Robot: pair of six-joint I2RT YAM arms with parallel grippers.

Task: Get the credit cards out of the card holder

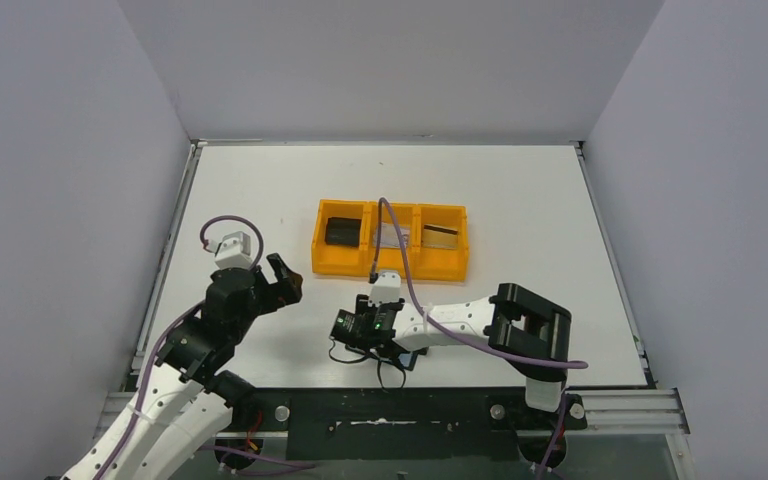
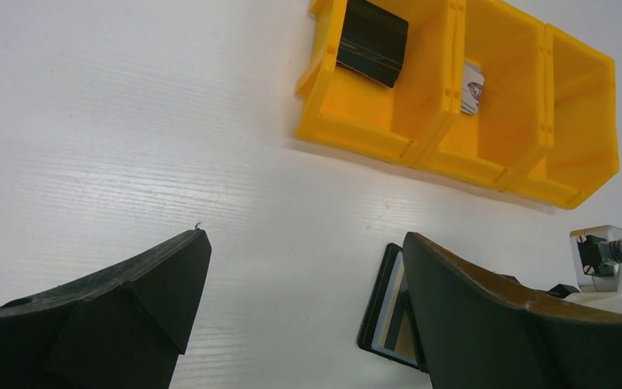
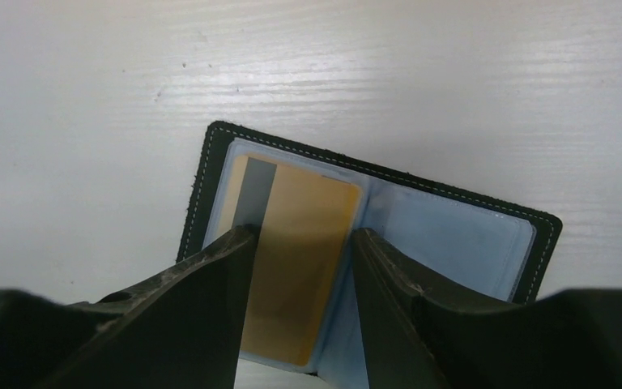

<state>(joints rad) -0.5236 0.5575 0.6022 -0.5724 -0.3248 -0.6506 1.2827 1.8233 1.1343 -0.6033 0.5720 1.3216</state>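
Right wrist: right claw [image 3: 305, 235] straddles gold card [image 3: 304, 203] in card holder [image 3: 462, 235].

Left arm [image 1: 222, 312], right arm [image 1: 455, 318]: white shells being joined by black joint housings. Purple cables [image 1: 397, 250] being looped off both wrists. Left fingers [image 2: 113, 324], right fingers [image 3: 178, 324]: matte black wedges being shown, edges scuffed. Green light [image 1: 374, 324] being shown on right wrist.

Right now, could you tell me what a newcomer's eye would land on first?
The orange tray mid-table stands out, a black block in its left bin. At the near edge, the card holder lies open with a gold card in one pocket; the right gripper straddles it, jaws apart.
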